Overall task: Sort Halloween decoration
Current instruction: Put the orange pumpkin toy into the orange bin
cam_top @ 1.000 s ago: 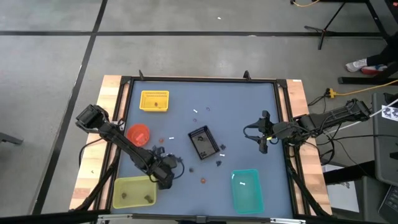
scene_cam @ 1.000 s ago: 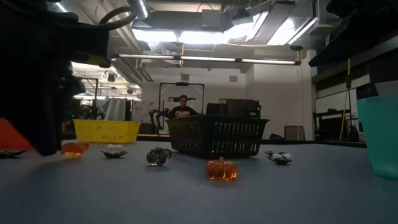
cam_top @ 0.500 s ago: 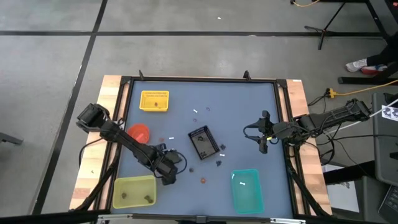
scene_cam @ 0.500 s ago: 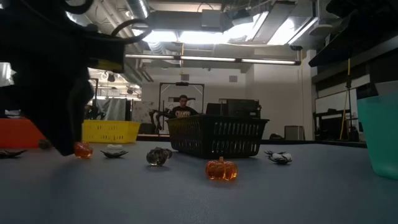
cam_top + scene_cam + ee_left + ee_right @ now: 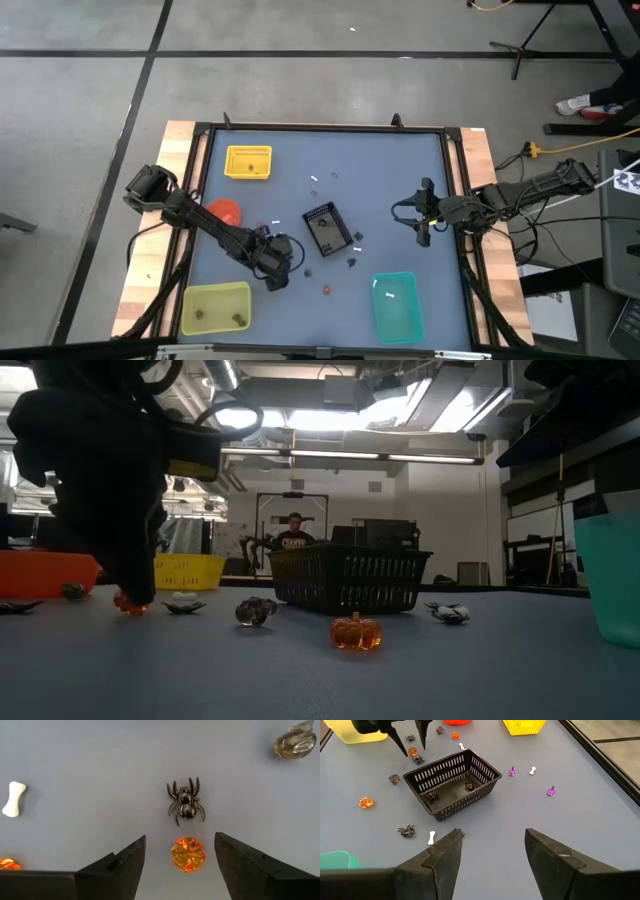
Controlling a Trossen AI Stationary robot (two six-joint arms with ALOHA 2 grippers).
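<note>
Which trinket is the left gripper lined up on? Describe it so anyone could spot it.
Start at the black basket mid-table and go to the left gripper, open just beside it. Between its fingers lies an orange pumpkin: faceted, translucent, unlike the black spider next to it.

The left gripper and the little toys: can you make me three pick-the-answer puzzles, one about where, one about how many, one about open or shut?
1. What lies between the left gripper's fingers?
A. white plastic bone
B. clear orange pumpkin
C. purple gem

2. How many black plastic spiders lie inside the black slotted basket?
A. none
B. two
C. five

3. The left gripper's fingers are:
A. open
B. shut on a spider
C. shut on nothing

Answers: 1 B, the pumpkin sits in the gap. 2 B, the right wrist view shows two. 3 A, both fingers stand clear of the pumpkin.
</note>
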